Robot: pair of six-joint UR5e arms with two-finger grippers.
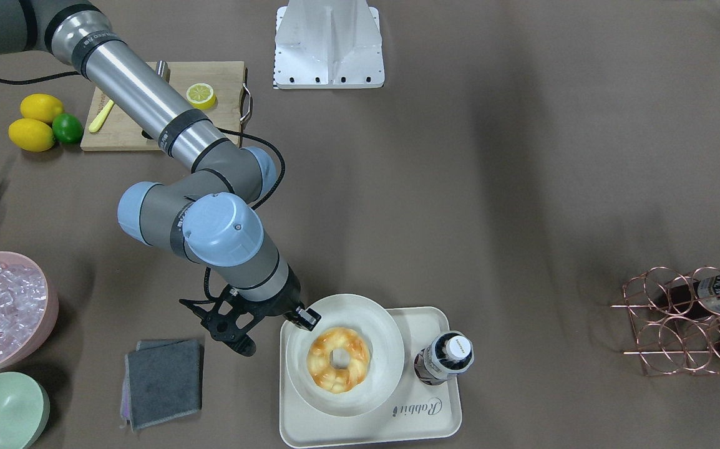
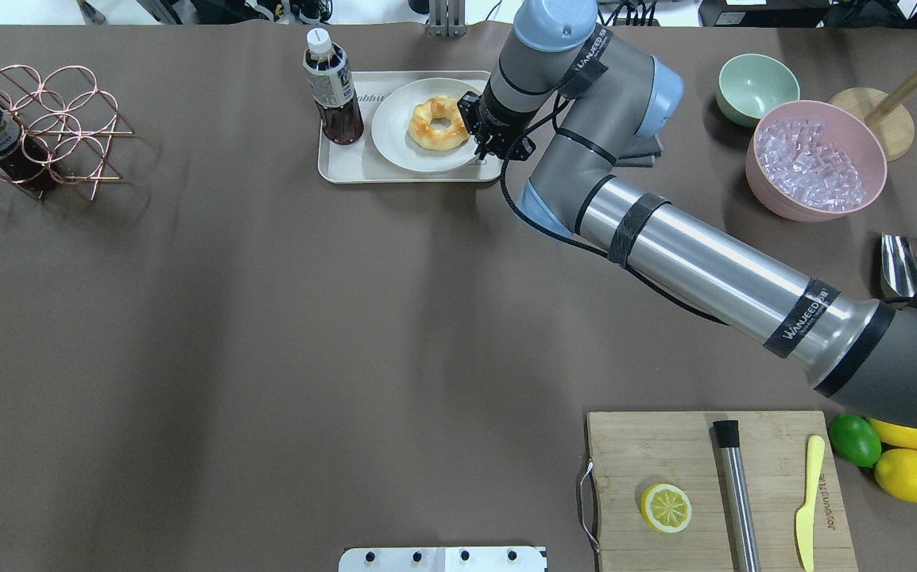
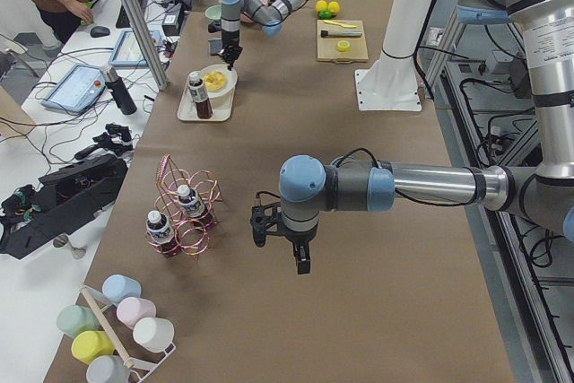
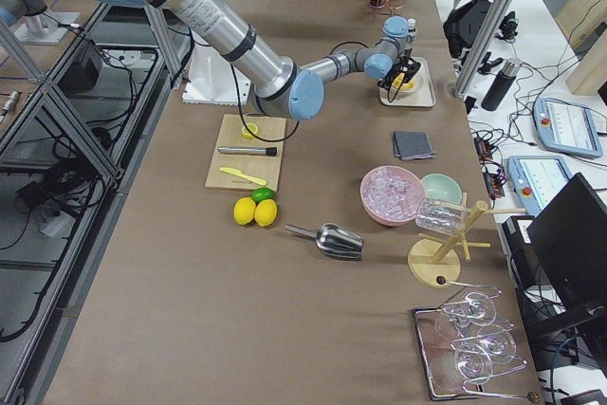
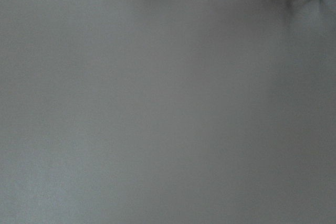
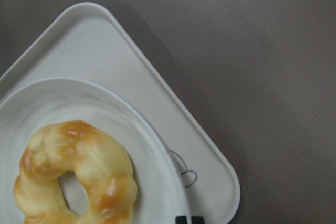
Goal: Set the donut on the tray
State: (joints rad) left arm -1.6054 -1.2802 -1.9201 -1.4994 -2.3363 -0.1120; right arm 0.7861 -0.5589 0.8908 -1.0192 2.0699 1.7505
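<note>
The golden braided ring donut [image 1: 339, 360] lies on a round off-white plate [image 1: 385, 337] over the cream rectangular tray [image 1: 416, 430]. The right claw [image 1: 302, 317] holds the plate's rim.

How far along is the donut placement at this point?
The donut lies free on the round plate, which is not yet fully on the tray. The right gripper holds the plate's rim. If the tray's bare surface is meant, the pick is not yet done; otherwise the plate still has to be moved fully onto the tray and let go.
</note>
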